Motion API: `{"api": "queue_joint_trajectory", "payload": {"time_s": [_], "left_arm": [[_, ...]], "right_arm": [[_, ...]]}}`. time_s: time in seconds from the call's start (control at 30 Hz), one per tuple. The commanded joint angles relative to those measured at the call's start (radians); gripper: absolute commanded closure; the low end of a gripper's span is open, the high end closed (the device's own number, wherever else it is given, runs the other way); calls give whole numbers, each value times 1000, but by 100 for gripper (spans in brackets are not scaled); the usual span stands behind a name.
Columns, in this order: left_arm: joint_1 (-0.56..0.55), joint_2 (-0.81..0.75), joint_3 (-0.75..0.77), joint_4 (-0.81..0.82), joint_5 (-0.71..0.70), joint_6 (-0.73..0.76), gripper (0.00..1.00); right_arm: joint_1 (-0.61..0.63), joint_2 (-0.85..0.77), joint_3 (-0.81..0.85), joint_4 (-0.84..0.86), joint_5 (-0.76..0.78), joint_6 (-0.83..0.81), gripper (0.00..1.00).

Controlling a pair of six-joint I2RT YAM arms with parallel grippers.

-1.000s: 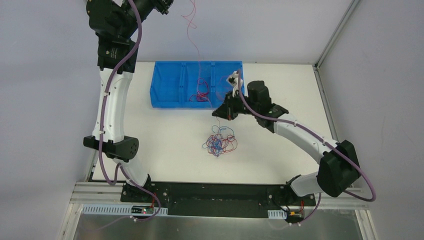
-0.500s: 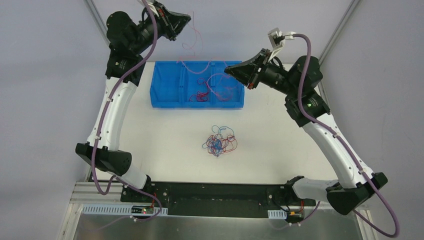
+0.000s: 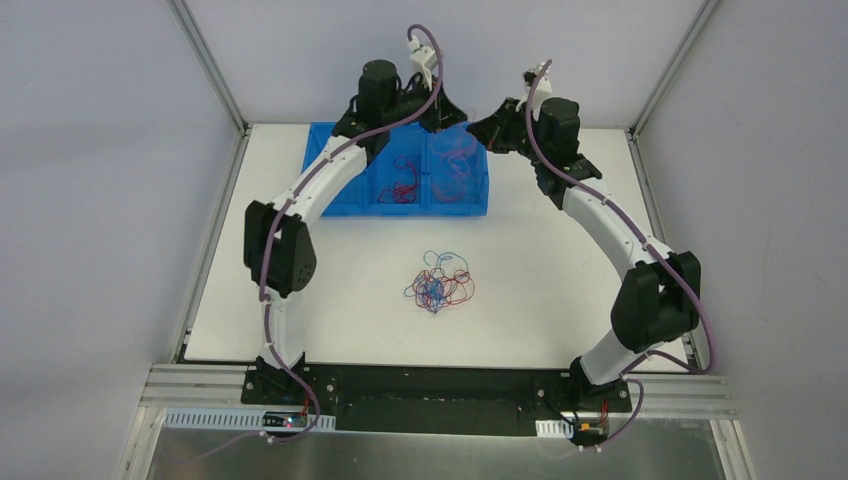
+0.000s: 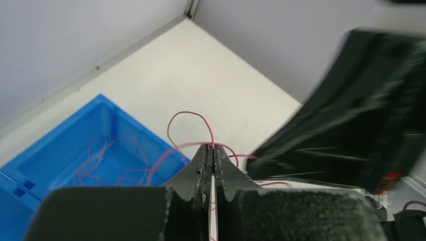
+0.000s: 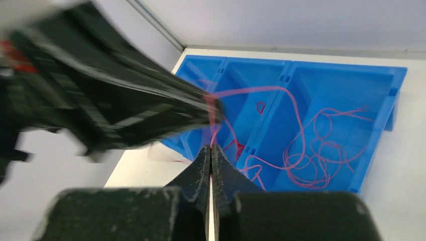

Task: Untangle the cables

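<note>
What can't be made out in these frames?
- Top view: the tangle has strands too fine to count; left arm hides part of the blue bin.
- Left wrist: right tool motion-blurred.
- Right wrist: left tool motion-blurred; red cable far end lost among loops in the bin.

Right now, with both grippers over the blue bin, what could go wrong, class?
The left gripper and right gripper pinch one pink cable almost tip to tip; they might collide, or a pull apart could snap it.
The cable trails into the blue bin; lifting may drag other cables out.
</note>
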Motion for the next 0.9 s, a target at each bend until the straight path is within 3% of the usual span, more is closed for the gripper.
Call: {"api": "queue_joint_trajectory", "payload": {"time_s": [0.0, 0.33, 0.5, 0.7, 0.77, 0.87], "left_arm": [[0, 111, 68, 104, 11, 35, 100], [3, 281, 117, 91, -85, 125, 100], [18, 271, 167, 37, -126, 123, 63], [56, 155, 127, -50, -145, 156, 41], [66, 106, 101, -70, -151, 159, 33], [82, 33, 73, -150, -136, 144, 22]], "right_arm": [[-16, 49, -5, 103, 41, -4, 100], [-16, 261, 63, 161, 63, -32, 100], [-16, 302, 76, 146, 62, -48, 100], [-14, 276, 57, 119, 37, -54, 98], [-14, 262, 58, 97, 31, -61, 87], [-14, 219, 68, 22, 11, -76, 51]]}}
